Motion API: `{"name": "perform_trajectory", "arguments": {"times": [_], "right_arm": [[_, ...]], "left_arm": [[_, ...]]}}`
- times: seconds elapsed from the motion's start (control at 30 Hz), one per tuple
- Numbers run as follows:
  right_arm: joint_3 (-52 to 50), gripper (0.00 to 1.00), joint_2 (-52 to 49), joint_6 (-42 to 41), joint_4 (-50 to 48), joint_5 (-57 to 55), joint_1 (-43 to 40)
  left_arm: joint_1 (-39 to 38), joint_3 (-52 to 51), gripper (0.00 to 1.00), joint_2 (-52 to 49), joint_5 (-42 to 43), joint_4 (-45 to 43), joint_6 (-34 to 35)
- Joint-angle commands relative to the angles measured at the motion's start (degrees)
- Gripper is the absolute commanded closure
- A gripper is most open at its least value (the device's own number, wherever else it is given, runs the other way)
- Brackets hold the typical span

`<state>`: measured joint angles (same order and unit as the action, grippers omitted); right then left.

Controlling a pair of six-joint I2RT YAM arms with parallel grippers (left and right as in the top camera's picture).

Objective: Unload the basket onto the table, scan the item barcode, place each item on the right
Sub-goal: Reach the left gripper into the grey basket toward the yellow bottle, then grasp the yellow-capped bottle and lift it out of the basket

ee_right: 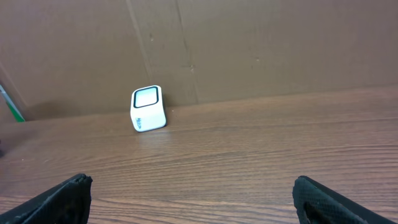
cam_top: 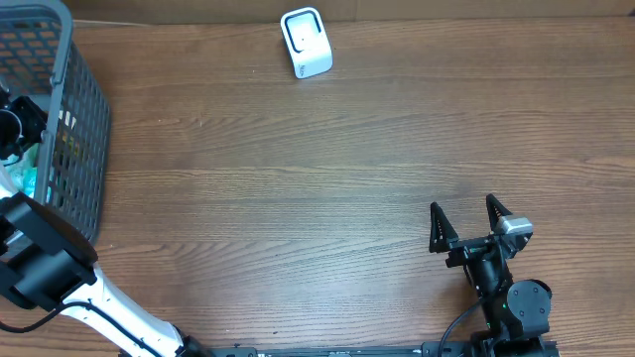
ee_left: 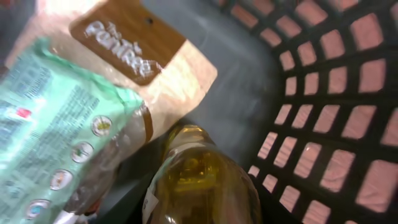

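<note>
My left arm [cam_top: 18, 127] reaches down into the grey basket [cam_top: 84, 109] at the table's left edge. Its wrist view shows a bottle of yellow liquid [ee_left: 199, 180] held between the jaws, right under the camera. Dark fingertips show there on both sides, and the jaws touch the bottle. A tan bag with a brown label [ee_left: 134, 40] and a green printed packet [ee_left: 50, 124] lie beside the bottle. The white barcode scanner [cam_top: 306, 42] stands at the table's far edge. My right gripper [cam_top: 466, 223] stands open above the wood, with nothing between its fingers.
The basket's dark lattice wall [ee_left: 323, 106] rises close on the bottle's right. A brown cardboard wall [ee_right: 261, 43] stands behind the scanner [ee_right: 148, 109]. Bare wooden tabletop [cam_top: 298, 198] spreads between the basket and the right arm.
</note>
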<state>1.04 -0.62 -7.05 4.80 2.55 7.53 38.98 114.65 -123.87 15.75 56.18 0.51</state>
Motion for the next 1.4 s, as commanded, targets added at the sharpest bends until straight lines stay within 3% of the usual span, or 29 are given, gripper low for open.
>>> {"name": "perform_trajectory", "arguments": {"times": [0.0,0.13,0.33,0.6,0.83,1.07,1.37], "right_arm": [[-0.59,0.0,0.46,-0.24,-0.15,-0.28,-0.26],[-0.59,0.0,0.46,-0.24,-0.15,-0.28,-0.26],[-0.59,0.0,0.46,-0.24,-0.15,-0.28,-0.26],[-0.59,0.0,0.46,-0.24,-0.15,-0.28,-0.26],[-0.59,0.0,0.46,-0.24,-0.15,-0.28,-0.26],[-0.59,0.0,0.46,-0.24,-0.13,-0.28,-0.26],[-0.59,0.0,0.46,-0.24,-0.15,-0.31,-0.26]], "left_arm": [[-0.44,6.71,0.7,5.16,0.11,-0.07,2.75],[-0.44,11.43,0.74,9.86,-1.05,-0.04,7.48],[-0.74,16.81,0.74,18.97,-1.16,-0.02,12.61],[-6.64,17.27,0.75,30.27,-2.4,2.1,14.71],[-20.17,17.25,0.76,35.1,-7.5,12.26,14.71],[-36.0,16.96,0.77,32.65,-12.59,23.56,14.75],[-54.29,12.57,0.75,24.28,-18.73,25.68,18.18]]}}
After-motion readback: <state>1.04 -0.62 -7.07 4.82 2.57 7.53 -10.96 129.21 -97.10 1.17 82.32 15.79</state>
